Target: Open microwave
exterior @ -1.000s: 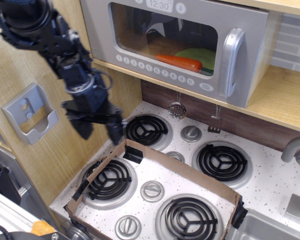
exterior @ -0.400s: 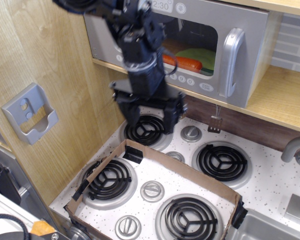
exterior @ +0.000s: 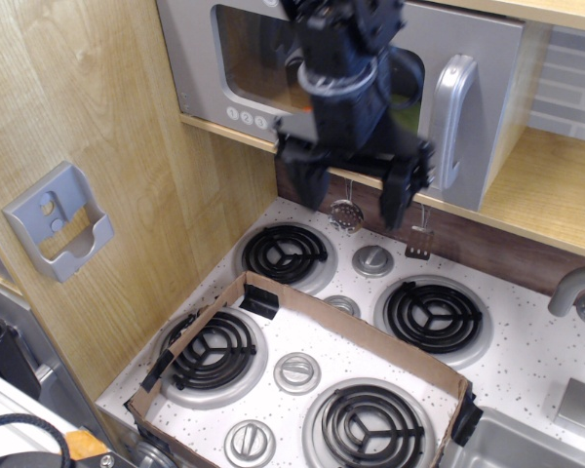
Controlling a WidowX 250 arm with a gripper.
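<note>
End effector (exterior: 356,190) spread before the shut grey microwave (exterior: 253,58), silver handle (exterior: 452,117).

i'm getting even, fairly bright indoor light with soft shadows under the shelf and no hard glare. the gripper (exterior: 356,185) and arm look a bit smeared, probably motion blur, and the microwave (exterior: 341,68) window shows a dull reflection. the stovetop (exterior: 526,331) stays sharp.
</note>
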